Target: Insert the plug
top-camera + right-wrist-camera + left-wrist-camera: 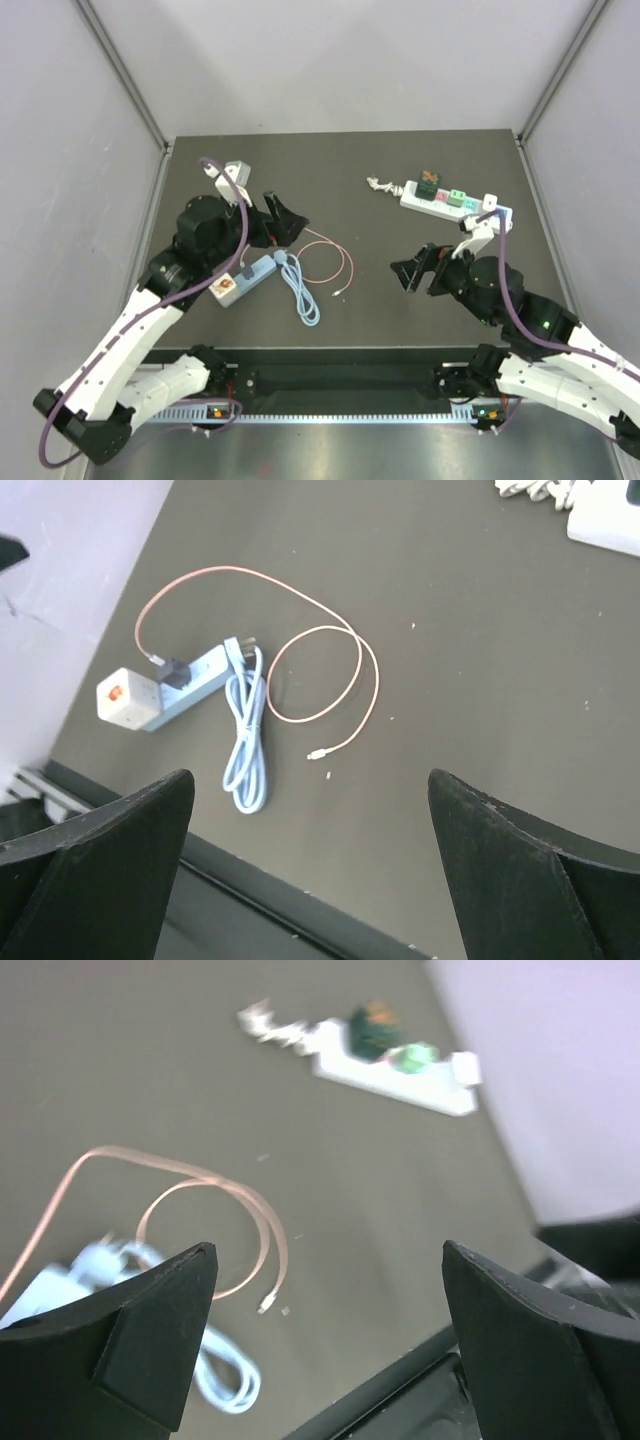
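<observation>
A light blue power strip [245, 280] with an orange switch lies at the left front, a dark plug [172, 670] seated in it. A thin pink cable [335, 255] loops from that plug to a free small connector end [343, 293]. The strip's light blue cord [300, 292] lies coiled beside it. My left gripper [285, 218] is open and empty above the mat, just behind the blue strip. My right gripper [408, 268] is open and empty, right of the pink cable. In the wrist views both grippers, left [328, 1260] and right [310, 780], hold nothing.
A white power strip [455, 203] with green and orange plugs in it lies at the back right, its knotted white cord [380, 184] at its left end. It also shows in the left wrist view [400, 1065]. Grey walls enclose the dark mat [370, 310].
</observation>
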You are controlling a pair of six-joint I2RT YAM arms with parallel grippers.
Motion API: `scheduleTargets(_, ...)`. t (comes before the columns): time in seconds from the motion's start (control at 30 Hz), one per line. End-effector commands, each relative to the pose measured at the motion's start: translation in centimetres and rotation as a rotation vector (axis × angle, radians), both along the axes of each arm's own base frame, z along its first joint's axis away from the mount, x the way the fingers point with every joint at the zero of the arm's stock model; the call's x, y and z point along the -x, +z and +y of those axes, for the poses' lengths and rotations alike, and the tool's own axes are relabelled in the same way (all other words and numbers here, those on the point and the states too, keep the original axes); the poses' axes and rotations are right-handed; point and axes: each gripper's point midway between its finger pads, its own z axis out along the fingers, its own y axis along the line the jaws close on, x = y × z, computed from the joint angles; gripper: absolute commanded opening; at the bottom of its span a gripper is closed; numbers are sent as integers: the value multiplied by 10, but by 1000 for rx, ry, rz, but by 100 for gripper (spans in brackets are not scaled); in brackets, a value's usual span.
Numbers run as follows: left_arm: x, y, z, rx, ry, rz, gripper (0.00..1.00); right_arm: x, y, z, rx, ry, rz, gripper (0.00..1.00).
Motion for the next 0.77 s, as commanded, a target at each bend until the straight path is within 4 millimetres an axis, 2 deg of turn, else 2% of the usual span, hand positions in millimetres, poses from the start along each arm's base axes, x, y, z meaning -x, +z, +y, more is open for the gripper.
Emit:
scheduleTargets(0.0,18,27,-30,107,-228,-176,98,5,32,-8,-108,-49,21,100)
scheduleTargets(0.07,27,19,-37,123,-283,-158,98,5,41,-10,-110,-49,-3,100)
scheduleTargets(0.2,37,19,-47,161,-363,-149,99,2,64,-17,-129,-74,-40,100)
scheduleTargets(0.33,49,28,-50,183,-422,-176,99,1,68,-22,-131,-92,-60,100)
scheduleTargets(0.53,54,34,-43,169,-416,-223,99,-4,71,-35,-105,-136,-115,100)
scheduleTargets(0.73,59,33,-39,162,-411,-236,98,-4,75,-38,-97,-142,-136,100)
